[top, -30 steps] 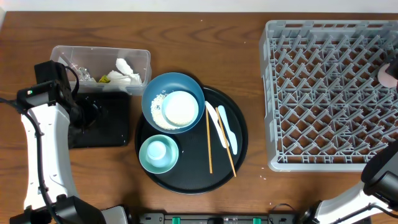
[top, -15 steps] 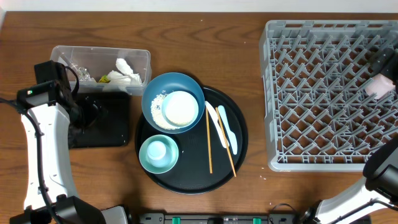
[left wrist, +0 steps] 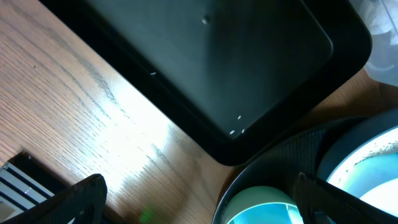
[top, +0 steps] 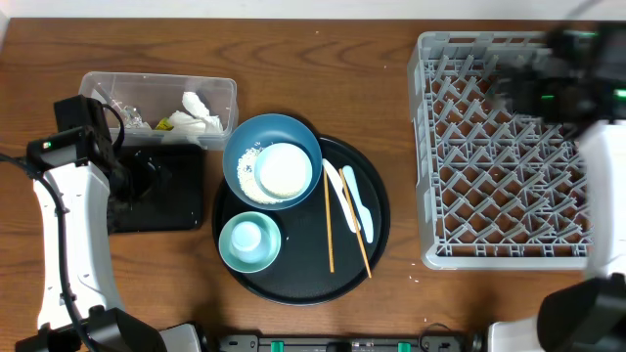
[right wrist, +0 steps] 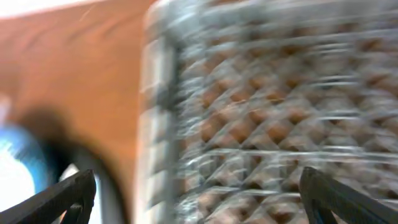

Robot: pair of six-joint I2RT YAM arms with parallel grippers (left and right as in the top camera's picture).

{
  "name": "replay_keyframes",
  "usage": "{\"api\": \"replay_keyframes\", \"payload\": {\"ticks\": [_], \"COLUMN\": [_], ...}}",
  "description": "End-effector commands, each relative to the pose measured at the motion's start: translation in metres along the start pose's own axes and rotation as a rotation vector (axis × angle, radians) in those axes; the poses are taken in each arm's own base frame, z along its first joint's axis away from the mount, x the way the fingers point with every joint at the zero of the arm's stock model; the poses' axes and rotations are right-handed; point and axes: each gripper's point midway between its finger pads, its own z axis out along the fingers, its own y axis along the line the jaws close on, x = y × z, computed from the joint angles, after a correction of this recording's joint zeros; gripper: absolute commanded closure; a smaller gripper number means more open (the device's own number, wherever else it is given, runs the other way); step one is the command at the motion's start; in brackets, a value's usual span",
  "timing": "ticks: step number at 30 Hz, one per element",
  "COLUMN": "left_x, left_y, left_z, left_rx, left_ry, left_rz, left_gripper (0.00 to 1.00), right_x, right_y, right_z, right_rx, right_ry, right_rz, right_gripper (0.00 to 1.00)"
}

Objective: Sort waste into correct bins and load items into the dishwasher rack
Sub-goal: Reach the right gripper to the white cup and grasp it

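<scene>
A large blue bowl (top: 272,147) on the round black tray holds a white bowl (top: 284,171) and rice grains (top: 248,161). A teal bowl (top: 249,242) with a small white cup in it stands in front. Two chopsticks (top: 330,225) and two knives (top: 356,200) lie beside them. The clear tub (top: 156,98) holds tissues (top: 196,112) and wrappers. My left gripper (top: 147,181) hangs open over the black rectangular tray (top: 171,210), fingers (left wrist: 81,199) wide apart, nothing between them. My right gripper (top: 514,93), blurred by motion, is open above the grey rack (top: 518,196).
The round black tray (top: 301,284) fills the table's middle. The left wrist view shows the rectangular tray's corner (left wrist: 236,143), the teal bowl (left wrist: 261,208) and bare wood. The right wrist view shows the rack's left wall (right wrist: 161,112) and the blue bowl (right wrist: 18,162).
The right arm has swung from the rack's right edge leftward across its back part and its jaws have spread wide. The left arm has not moved.
</scene>
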Motion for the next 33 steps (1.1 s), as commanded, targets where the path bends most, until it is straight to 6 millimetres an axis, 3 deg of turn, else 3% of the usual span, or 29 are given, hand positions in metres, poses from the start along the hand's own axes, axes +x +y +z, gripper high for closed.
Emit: {"api": "replay_keyframes", "payload": {"ticks": [1, 7, 12, 18, 23, 33], "left_x": [0.002, 0.002, 0.002, 0.002, 0.002, 0.002], "left_y": [0.003, 0.003, 0.003, 0.003, 0.003, 0.003], "left_z": [0.002, 0.002, 0.002, 0.002, 0.002, 0.002], "left_rx": [-0.014, -0.014, -0.013, -0.013, -0.013, -0.014], "left_ry": [0.005, 0.005, 0.005, 0.005, 0.005, 0.005], "left_rz": [0.008, 0.008, 0.008, 0.008, 0.008, 0.008], "left_gripper": [0.02, 0.01, 0.00, 0.00, 0.00, 0.00], "right_x": [0.026, 0.092, 0.150, 0.209, 0.243, 0.293], "right_y": [0.076, 0.193, 0.255, 0.309, 0.350, 0.382], "right_z": [0.014, 0.029, 0.042, 0.055, 0.055, 0.061], "right_rx": [-0.121, -0.286, -0.350, -0.421, -0.482, -0.505], "right_ry": [0.100, 0.258, 0.365, 0.437, 0.419, 0.428], "right_rz": [-0.162, -0.456, -0.635, -0.798, -0.909, -1.038], "right_gripper": [0.01, 0.01, 0.01, 0.05, 0.05, 0.05]}}
